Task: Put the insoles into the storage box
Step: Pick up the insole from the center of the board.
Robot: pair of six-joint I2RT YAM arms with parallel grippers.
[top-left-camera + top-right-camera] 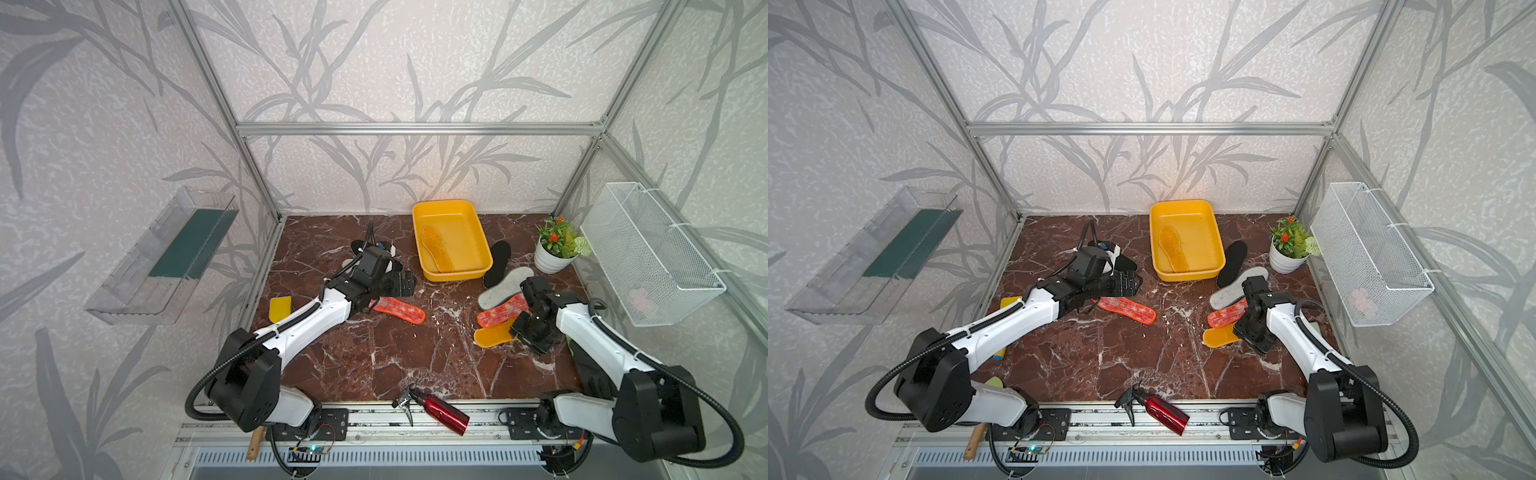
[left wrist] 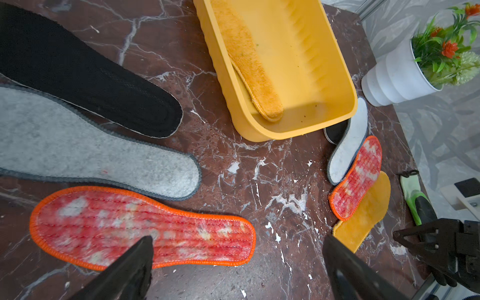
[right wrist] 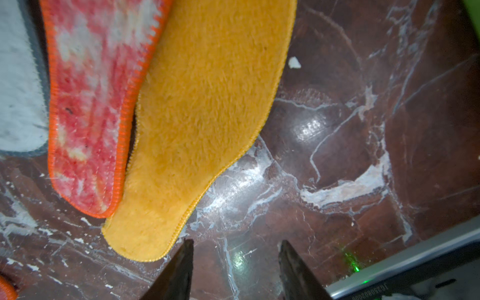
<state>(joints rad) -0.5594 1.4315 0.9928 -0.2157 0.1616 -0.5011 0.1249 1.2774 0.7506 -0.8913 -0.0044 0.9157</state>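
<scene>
One yellow-orange insole (image 1: 436,249) already lies flat inside the storage box (image 1: 455,275), which sits at the back of the marble table (image 1: 395,365), a little right of centre. Seven more are out on the marble.

By the left arm, a black insole (image 2: 91,78), a grey felt insole (image 2: 91,145) and a red-orange insole (image 2: 130,228) lie side by side. The left gripper (image 2: 237,239) hangs over the red-orange one, its jaws spread wide with nothing between them; neither finger touches the fabric.

To the right of the box, near the potted plant (image 1: 555,249), a second black insole (image 1: 497,257) lies just beside the tub. A second grey felt insole (image 1: 505,286), a second red-orange insole (image 1: 498,312) and a second yellow-orange insole (image 1: 492,337) fan out close together towards the right arm. The right gripper (image 3: 237,242) is over bare marble just beside that last insole's end, jaws partly apart and empty.
</scene>
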